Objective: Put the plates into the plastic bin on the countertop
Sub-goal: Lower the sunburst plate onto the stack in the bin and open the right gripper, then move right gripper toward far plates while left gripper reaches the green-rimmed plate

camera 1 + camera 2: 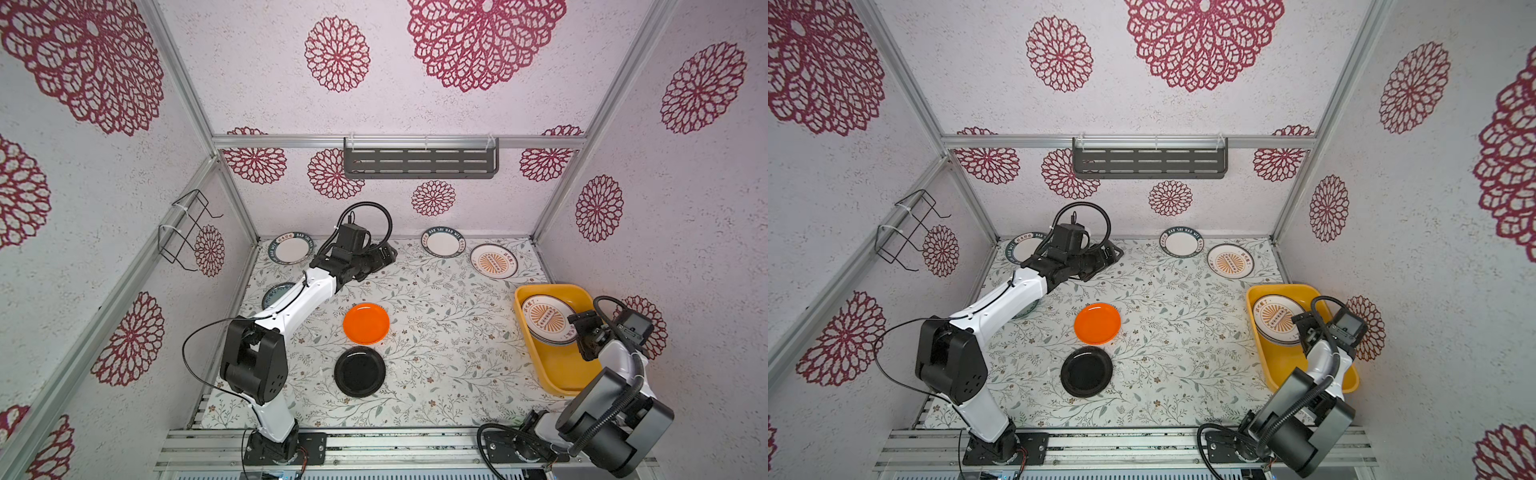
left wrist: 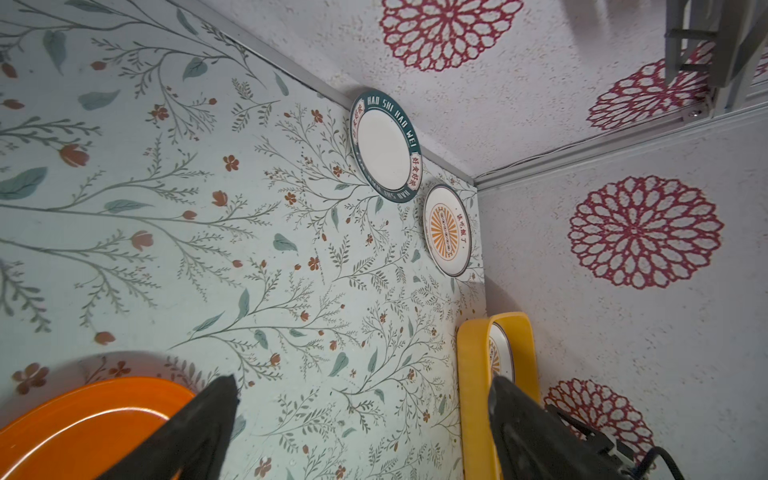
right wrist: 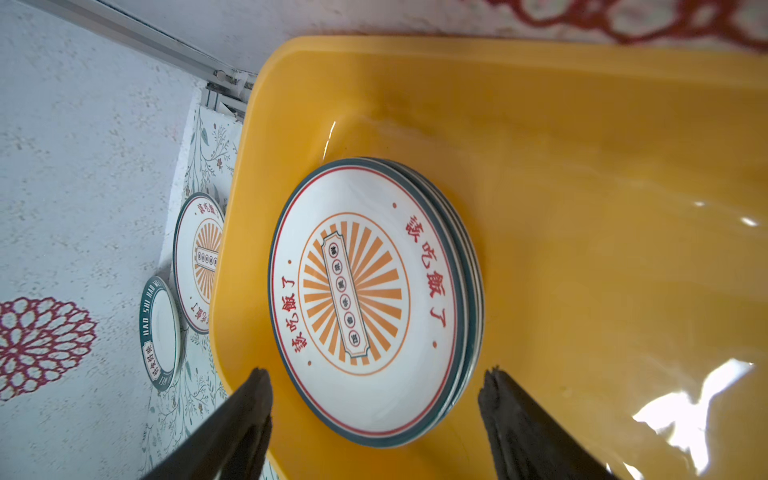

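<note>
Bright, even overhead light; shadows soft. White glare on glossy yellow-orange plastic bin (image 3: 623, 291). Top-view edges bend.

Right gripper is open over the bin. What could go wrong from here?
1. The right gripper stands open, fingers flanking the near edge of the plate stack in the plastic bin; retreating low could snag the top rim.
2. The blue plate lies mostly hidden under the left arm; it might be missed or bumped.
3. A teal-rimmed plate sits by the back wall, leaving little finger room.
</note>
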